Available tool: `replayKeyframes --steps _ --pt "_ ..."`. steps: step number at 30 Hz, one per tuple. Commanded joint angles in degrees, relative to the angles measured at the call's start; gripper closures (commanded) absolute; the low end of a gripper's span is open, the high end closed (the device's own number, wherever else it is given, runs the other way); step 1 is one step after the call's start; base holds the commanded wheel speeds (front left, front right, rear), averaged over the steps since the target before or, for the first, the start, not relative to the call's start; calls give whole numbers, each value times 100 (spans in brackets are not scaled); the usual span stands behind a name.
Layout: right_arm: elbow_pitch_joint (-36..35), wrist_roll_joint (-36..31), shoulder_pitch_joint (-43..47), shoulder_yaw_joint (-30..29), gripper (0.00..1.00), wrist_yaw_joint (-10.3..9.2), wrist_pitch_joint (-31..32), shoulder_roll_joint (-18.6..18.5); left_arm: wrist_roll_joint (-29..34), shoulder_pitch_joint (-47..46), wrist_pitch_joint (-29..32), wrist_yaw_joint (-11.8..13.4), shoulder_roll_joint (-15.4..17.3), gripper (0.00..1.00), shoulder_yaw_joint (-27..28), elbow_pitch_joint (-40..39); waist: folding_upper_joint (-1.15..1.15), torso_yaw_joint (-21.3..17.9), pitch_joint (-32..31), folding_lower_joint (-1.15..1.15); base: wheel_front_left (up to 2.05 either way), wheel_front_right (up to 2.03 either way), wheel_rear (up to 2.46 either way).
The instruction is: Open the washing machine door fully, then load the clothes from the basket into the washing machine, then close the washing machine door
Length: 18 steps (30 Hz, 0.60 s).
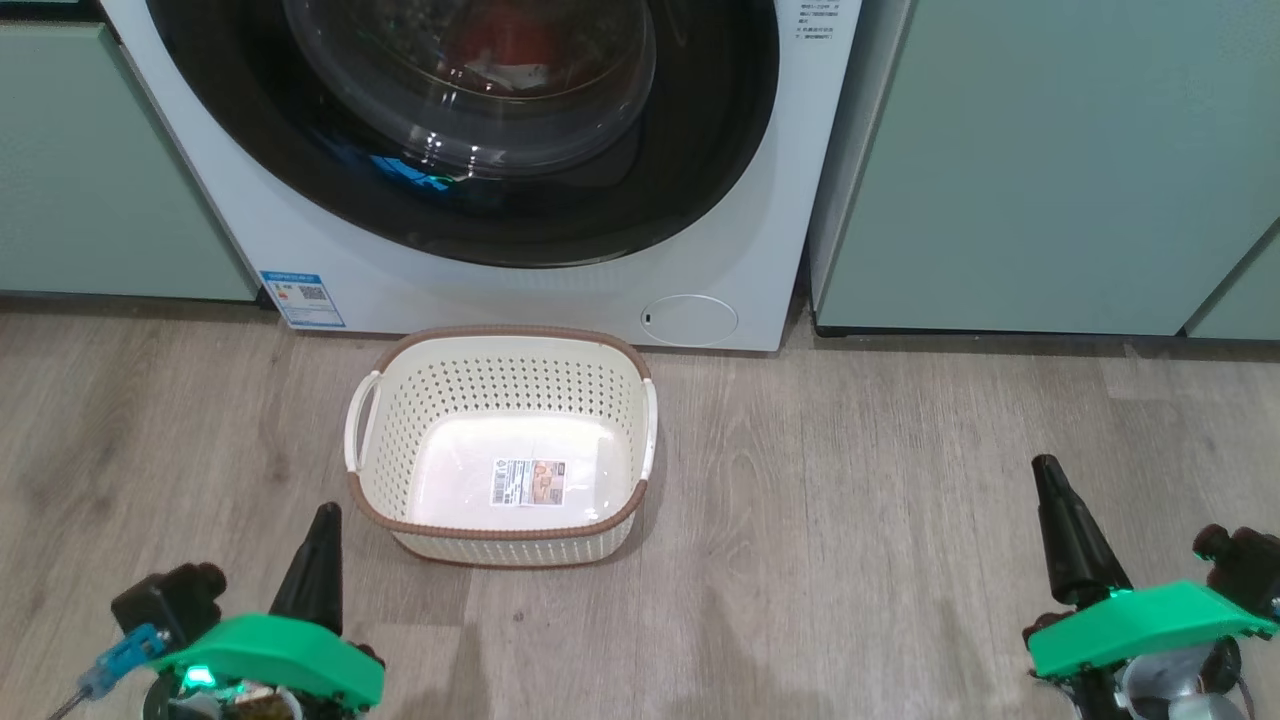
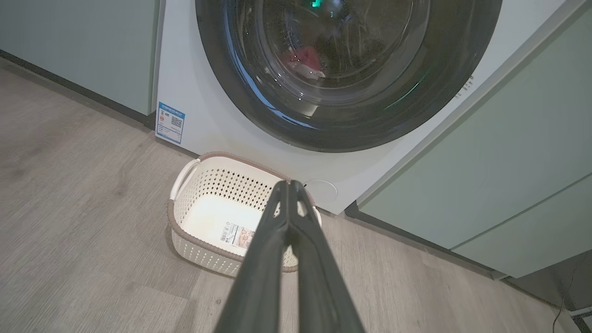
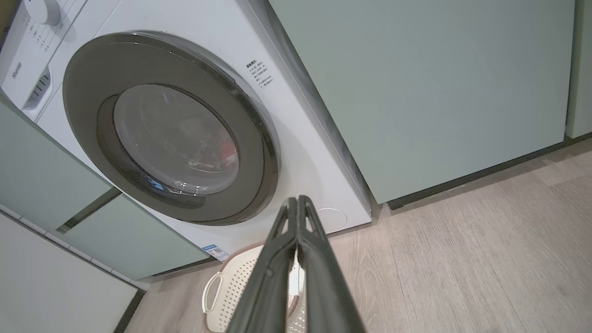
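Washing machine door [image 1: 470, 120] sits flush shut, ahead of and above left hand [image 1: 322, 530] and right hand [image 1: 1055, 500], both pinched closed on nothing; red clothes [image 1: 500, 50] lie behind its glass, empty basket [image 1: 500, 385] on floor [image 1: 850, 500] nearer the left, so task judged complete.

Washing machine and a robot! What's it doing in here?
Nothing is being handled right now. The washing machine door is shut, and the red clothes show through its glass, inside the washing machine. The basket sits empty on the floor in front of it. The robot's left gripper and right gripper are both shut and hold nothing, well above the floor to either side of the basket. The laundry job looks done.
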Motion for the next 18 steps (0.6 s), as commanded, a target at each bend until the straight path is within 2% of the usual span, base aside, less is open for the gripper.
replayKeyframes --steps 1,18 --pt "-146 140 -312 39 100 -1 46 -102 -130 -308 31 -41 19 100 135 -162 0 -2 -1 0 0 0 0" --pt "71 1304 -478 39 100 -1 192 -123 -1292 -436 307 -143 -43 100 304 -47 0 -44 -23 0 0 0 0"
